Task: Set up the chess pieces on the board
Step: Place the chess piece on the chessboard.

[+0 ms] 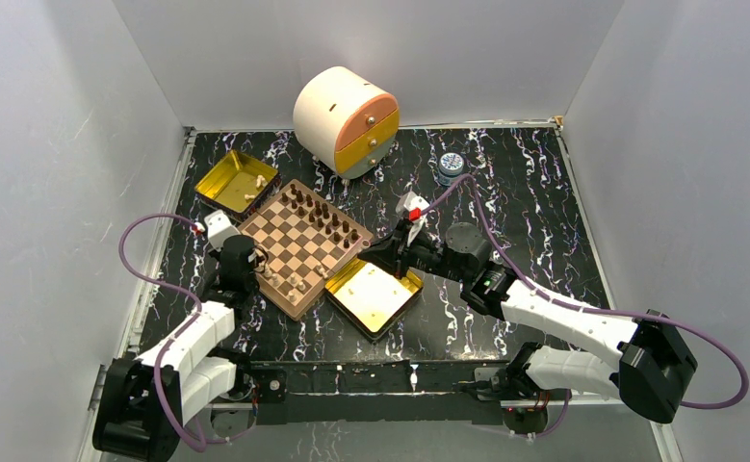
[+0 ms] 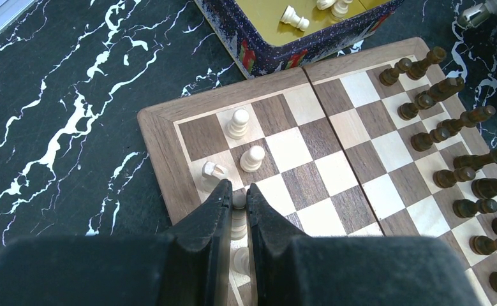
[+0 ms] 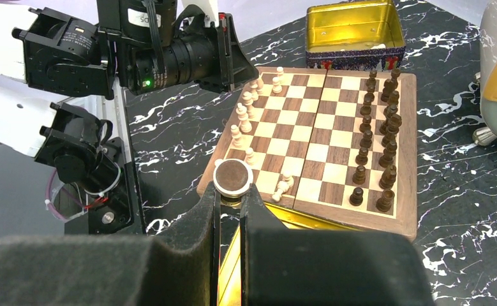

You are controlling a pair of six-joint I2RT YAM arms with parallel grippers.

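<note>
The board (image 1: 305, 248) lies left of centre, with dark brown pieces (image 1: 324, 214) in two rows along its far right side and a few light tan pieces (image 1: 294, 282) on its near left side. My left gripper (image 2: 238, 194) is shut on the head of a light tan piece (image 2: 238, 201) at the board's left edge row. Beside it stand two light pieces (image 2: 252, 158) and a knight. My right gripper (image 3: 231, 194) is shut on a light piece whose round felt base (image 3: 233, 177) faces the camera, held up by the board's right corner. Another light piece (image 3: 285, 185) lies fallen on the board.
A gold tin (image 1: 390, 306) lies open right under my right gripper, touching the board's near side. A second gold tin (image 1: 226, 183) with a few light pieces sits at the board's far left. A round cream and orange drawer box (image 1: 347, 120) and a small jar (image 1: 451, 166) stand at the back.
</note>
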